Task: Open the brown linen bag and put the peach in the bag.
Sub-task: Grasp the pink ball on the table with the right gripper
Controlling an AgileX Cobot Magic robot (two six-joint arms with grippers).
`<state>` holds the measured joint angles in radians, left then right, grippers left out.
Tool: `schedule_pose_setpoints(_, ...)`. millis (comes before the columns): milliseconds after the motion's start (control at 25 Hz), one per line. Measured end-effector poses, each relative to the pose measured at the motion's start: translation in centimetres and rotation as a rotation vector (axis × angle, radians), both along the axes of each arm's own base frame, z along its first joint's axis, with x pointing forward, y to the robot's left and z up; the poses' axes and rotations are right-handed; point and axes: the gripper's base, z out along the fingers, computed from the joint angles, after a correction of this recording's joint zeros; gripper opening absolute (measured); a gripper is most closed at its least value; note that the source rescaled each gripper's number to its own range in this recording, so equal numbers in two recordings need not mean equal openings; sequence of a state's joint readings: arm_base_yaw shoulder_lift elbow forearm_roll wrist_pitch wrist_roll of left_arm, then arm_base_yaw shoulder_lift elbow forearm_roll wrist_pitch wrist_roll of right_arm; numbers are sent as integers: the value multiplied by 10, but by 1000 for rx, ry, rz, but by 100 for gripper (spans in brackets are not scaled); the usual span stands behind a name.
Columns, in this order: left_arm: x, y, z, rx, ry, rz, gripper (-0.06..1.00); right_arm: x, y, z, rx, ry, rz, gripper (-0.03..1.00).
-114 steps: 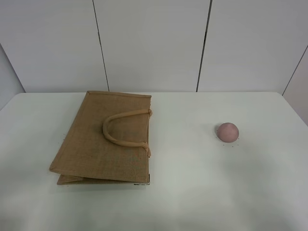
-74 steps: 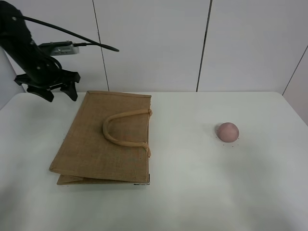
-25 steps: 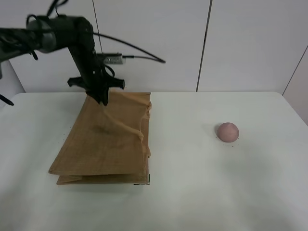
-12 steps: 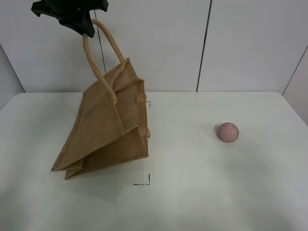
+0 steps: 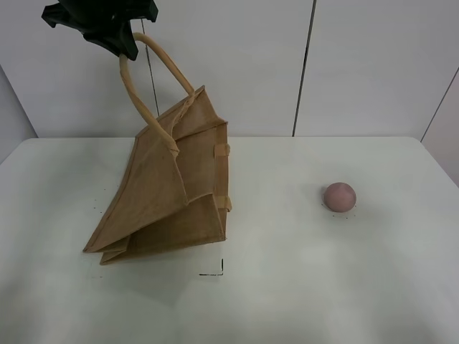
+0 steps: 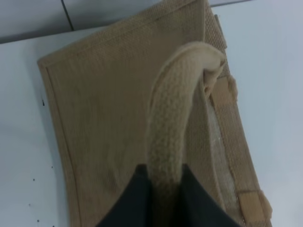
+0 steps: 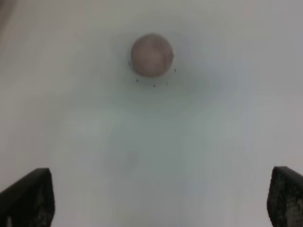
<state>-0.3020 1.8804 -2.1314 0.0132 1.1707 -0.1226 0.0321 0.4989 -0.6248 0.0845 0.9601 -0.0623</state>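
White surface [image 5: 323, 287], panelled wall behind: left end effector [image 5: 123, 43] clamped on brown linen bag [image 5: 172, 193] by one beige loop handle [image 5: 154, 68], bag tilted at left, mouth wide open; peach [image 5: 339, 196] well right, ungrasped; right end effector [image 7: 157, 198] wide open, empty.
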Motion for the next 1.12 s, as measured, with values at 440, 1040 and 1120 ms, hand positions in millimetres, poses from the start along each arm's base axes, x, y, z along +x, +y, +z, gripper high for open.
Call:
schedule_pose_setpoints(440, -1, 0, 1, -1, 0, -5, 0, 200, 6, -38, -14, 454, -4, 100)
schedule_pose_setpoints(1040, -2, -1, 1, -14, 2, -11, 0, 337, 13, -159, 19, 635, -19, 100)
schedule_pose_setpoints(1120, -2, -1, 1, -14, 2, -11, 0, 338, 13, -170, 18, 654, -20, 100)
